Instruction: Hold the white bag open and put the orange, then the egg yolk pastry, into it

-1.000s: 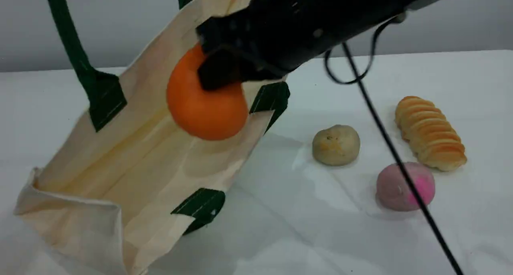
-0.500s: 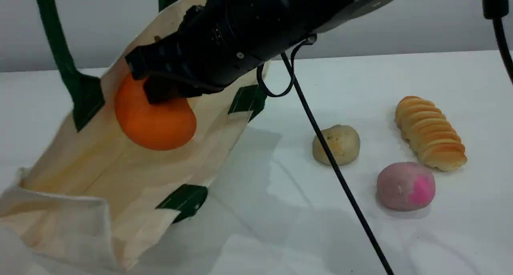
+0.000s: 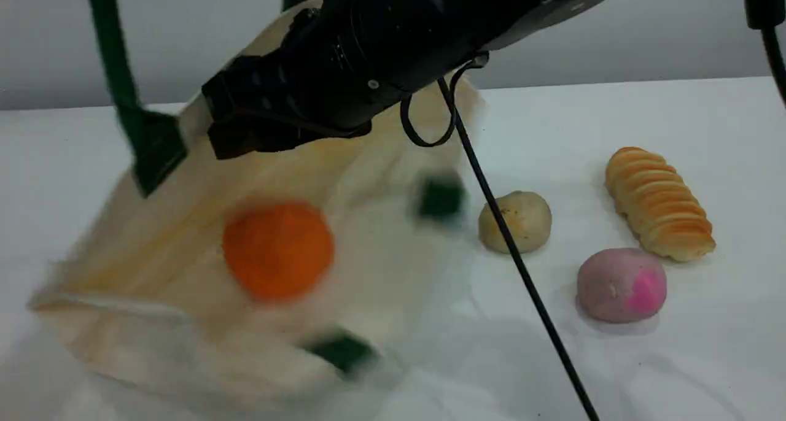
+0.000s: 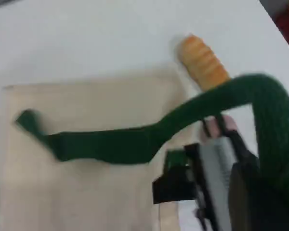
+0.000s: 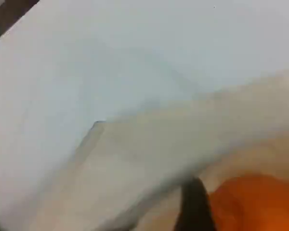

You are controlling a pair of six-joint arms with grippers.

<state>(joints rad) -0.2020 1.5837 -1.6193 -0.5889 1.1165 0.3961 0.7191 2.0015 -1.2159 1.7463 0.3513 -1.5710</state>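
The white bag [image 3: 184,224] lies tilted with its mouth toward the camera, blurred by motion. Its dark green handle [image 3: 110,53] runs up out of the scene view. In the left wrist view that handle [image 4: 135,142] loops over my left gripper [image 4: 220,144], which is shut on it above the bag's cloth [image 4: 86,192]. The orange [image 3: 277,249] is inside the bag, loose and blurred. My right gripper [image 3: 245,135] hangs open above it, not touching it. One fingertip [image 5: 195,207] shows beside the orange [image 5: 255,202]. The egg yolk pastry [image 3: 514,221] rests on the table right of the bag.
A golden ridged bread roll [image 3: 659,203] lies at the right, also seen in the left wrist view [image 4: 202,62]. A pink-purple ball [image 3: 621,284] sits in front of it. A black cable [image 3: 522,267] hangs from the right arm across the table near the pastry.
My right gripper carried the orange left over the bag's mouth, then let go. The orange has dropped into the bag, and the bag has shifted and swung.
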